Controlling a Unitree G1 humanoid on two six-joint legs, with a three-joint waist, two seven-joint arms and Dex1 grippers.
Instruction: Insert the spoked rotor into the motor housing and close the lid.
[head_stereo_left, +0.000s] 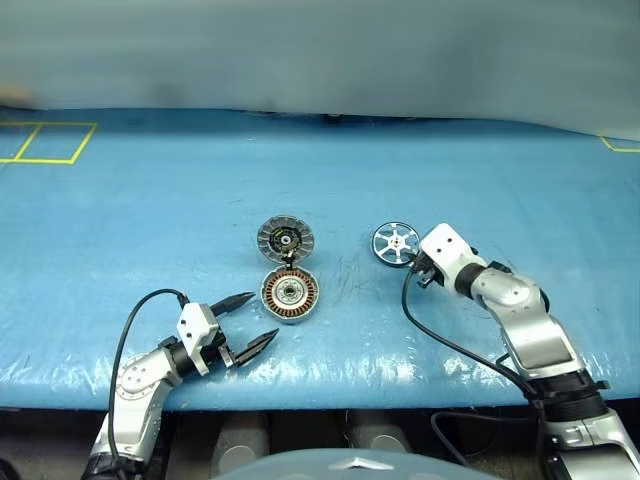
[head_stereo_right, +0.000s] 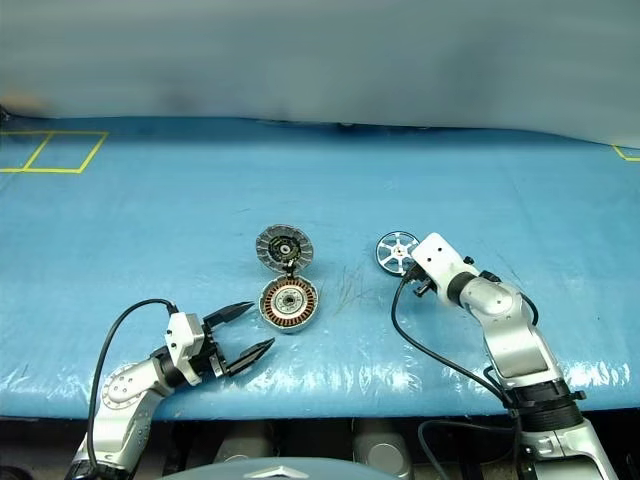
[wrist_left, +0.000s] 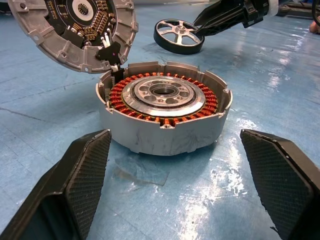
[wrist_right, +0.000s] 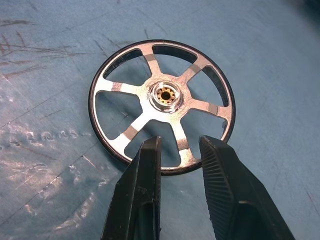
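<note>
The motor housing (head_stereo_left: 290, 293) sits on the blue table, its copper windings (wrist_left: 125, 95) ringing a silver hub. Just beyond it and meeting its edge is the lid (head_stereo_left: 285, 239), its inner face with a dark circuit board turned toward me. To the right lies the spoked rotor (head_stereo_left: 394, 242), silver with a dark rim. My right gripper (wrist_right: 180, 147) is at the rotor's near rim. Its fingers (wrist_right: 145, 180) stand a narrow gap apart on either side of one spoke and do not pinch it. My left gripper (head_stereo_left: 263, 316) is wide open, just short of the housing on its near left.
Wrinkled blue sheeting (head_stereo_left: 150, 200) covers the whole table. Yellow tape squares (head_stereo_left: 45, 142) mark the far left corner. The table's front edge (head_stereo_left: 330, 385) runs close below my left gripper. A black cable (head_stereo_left: 450, 345) trails from my right wrist.
</note>
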